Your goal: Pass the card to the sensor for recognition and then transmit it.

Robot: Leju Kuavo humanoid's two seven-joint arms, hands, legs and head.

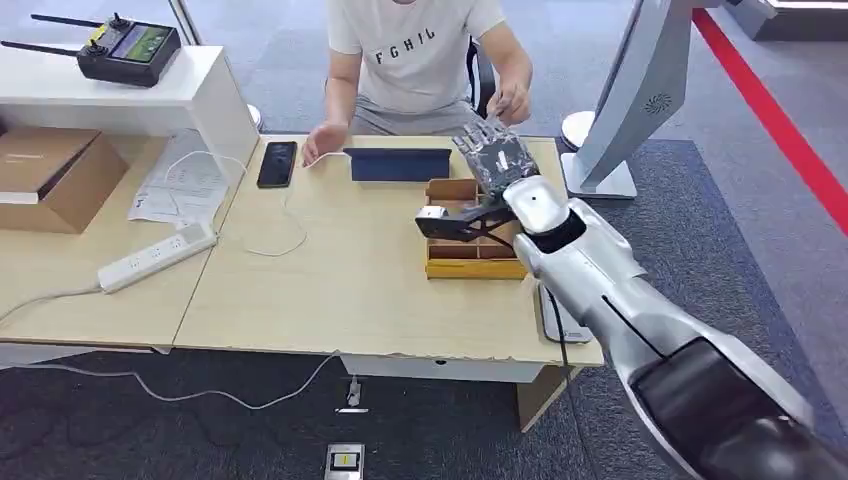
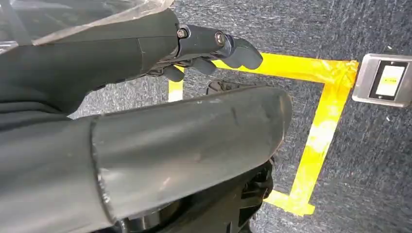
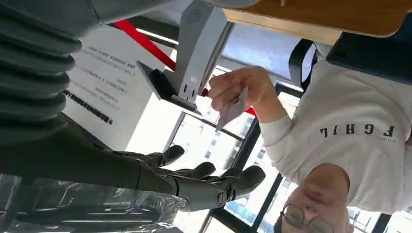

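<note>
The card (image 3: 232,109) is seen a little above the centre of the right wrist view, pinched in the person's hand (image 3: 238,90), not in the robot's. In the head view the same hand is raised in the upper middle of the frame, just behind the right hand (image 1: 497,155), but the card itself is too small to be made out there. It is judged that the handover is still to come: the card appears to be held out to the robot by the person, who holds it by one edge.

The right hand is stretched out over the far edge of the table (image 1: 350,290), with its fingers (image 3: 209,171) spread apart and nothing between them; it is probably kept extended because the card is being offered at this place. Below it in the head view, at the centre right, a yellow tray (image 1: 470,268) with compartments is standing on the table. A dark blue device (image 1: 398,163) stands at the upper middle, facing the person; whether this is the sensor cannot be told.

The left hand (image 2: 214,48) is seen in the upper part of the left wrist view, hanging above the carpet and the yellow tape (image 2: 320,131). Its fingers are stretched out, only slightly bent, and nothing is held in them.
</note>
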